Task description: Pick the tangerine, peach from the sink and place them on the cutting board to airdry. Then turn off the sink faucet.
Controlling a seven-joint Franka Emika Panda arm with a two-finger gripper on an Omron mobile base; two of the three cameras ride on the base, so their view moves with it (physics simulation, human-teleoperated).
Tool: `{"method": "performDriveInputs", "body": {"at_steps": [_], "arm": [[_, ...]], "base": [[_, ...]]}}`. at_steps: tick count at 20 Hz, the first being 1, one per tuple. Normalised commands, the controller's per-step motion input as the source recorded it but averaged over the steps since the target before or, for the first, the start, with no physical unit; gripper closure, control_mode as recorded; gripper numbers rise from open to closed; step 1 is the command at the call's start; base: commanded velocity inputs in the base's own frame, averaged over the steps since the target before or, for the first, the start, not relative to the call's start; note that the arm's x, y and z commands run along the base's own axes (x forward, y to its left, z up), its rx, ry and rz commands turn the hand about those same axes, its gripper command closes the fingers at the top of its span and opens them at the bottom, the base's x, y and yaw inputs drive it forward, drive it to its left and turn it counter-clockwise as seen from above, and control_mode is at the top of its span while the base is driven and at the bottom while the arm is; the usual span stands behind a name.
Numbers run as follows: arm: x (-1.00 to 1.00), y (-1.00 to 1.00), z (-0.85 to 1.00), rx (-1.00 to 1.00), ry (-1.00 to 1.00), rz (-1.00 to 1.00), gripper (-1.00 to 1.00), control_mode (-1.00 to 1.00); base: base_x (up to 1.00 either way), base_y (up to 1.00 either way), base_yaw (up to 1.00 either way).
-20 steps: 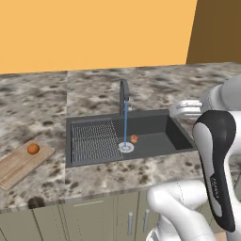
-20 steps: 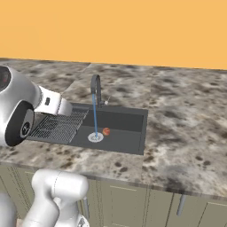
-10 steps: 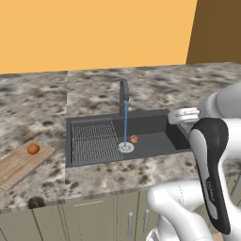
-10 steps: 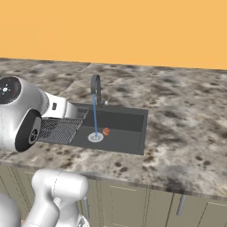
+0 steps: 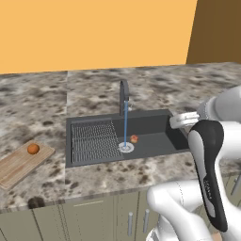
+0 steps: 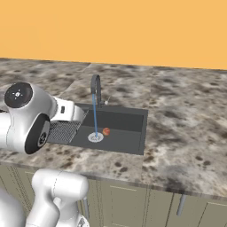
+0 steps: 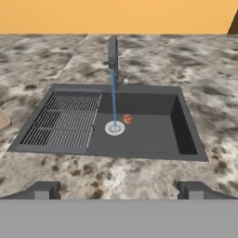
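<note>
— Claw (image 7: 118,189) first: is it holding anything?

— No, its two fingers are spread wide apart with nothing between them. It hangs up above the near edge of the counter (image 7: 139,174), looking down at the sink (image 7: 183,135)

— Where is the peach (image 7: 127,119)?

— Down in the sink, straight ahead of the claw and lower, almost in the middle of what the hand sees. It sits just beside the round drain (image 7: 114,128), on the side away from the ribbed grid (image 7: 65,122). Water (image 7: 113,95) runs from the faucet (image 7: 112,53) right next to it

— And the tangerine (image 5: 33,148)?

— Already on the cutting board (image 5: 16,164), far off past the grid end of the sink

— So what comes next, do you think?

— Reach forward and down into the sink for the peach, then carry it over to the board
</note>
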Motion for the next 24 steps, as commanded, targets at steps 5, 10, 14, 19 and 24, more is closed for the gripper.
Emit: {"method": "performDriveInputs", "body": {"at_steps": [5,10,14,19,24], "arm": [[0.23,0.0,-0.19,-0.02,0.1,0.0,-1.0,-1.0],[0.16,0.0,-0.16,-0.01,0.07,0.0,-1.0,-1.0],[0.08,0.0,-0.23,0.0,-0.01,0.0,-1.0,-1.0],[0.48,0.0,-0.34,0.0,0.0,0.0,-1.0,-1.0],[0.33,0.0,-0.24,0.0,0.0,0.0,-1.0,-1.0]], "base": [[0.0,0.0,0.0],[0.0,0.0,0.0],[0.0,0.0,0.0],[0.0,0.0,0.0],[0.0,0.0,0.0]]}}
